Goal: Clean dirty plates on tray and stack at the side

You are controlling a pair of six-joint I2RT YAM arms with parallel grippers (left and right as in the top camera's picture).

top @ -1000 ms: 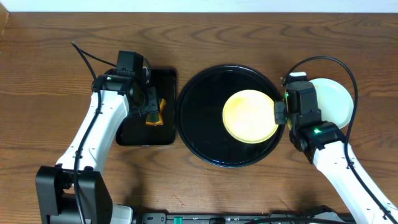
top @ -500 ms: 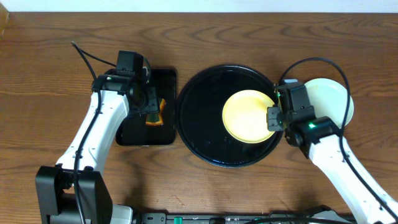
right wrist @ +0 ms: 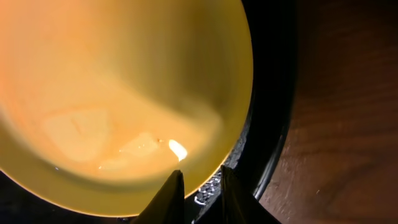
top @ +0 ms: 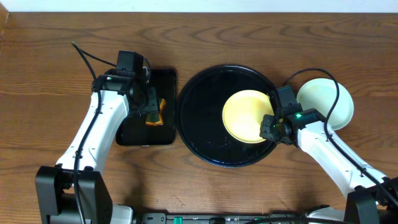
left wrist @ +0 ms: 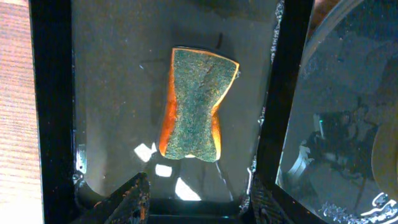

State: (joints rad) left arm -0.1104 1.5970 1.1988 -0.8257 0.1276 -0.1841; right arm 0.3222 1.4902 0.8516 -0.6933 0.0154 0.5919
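A pale yellow plate (top: pixel 245 116) lies on the right half of the round black tray (top: pixel 205 118). My right gripper (top: pixel 272 122) is at the plate's right rim. In the right wrist view its fingers (right wrist: pixel 200 186) are close together on either side of the yellow plate's (right wrist: pixel 112 93) rim, above the tray's rim (right wrist: pixel 273 124). A pale mint plate (top: pixel 328 102) lies on the table to the right of the tray; I see no second mint plate. My left gripper (top: pixel 149 102) is open above the rectangular tray.
A green and orange sponge (left wrist: pixel 196 102) lies in the wet rectangular black tray (left wrist: pixel 112 93), left of the round tray, with my left gripper's fingers (left wrist: pixel 199 202) spread above it. It also shows in the overhead view (top: pixel 155 113). Bare wooden table (top: pixel 205 37) surrounds everything.
My right gripper moved down and slightly left and back at the yellow plate's right rim and began to open. The left arm has not moved.
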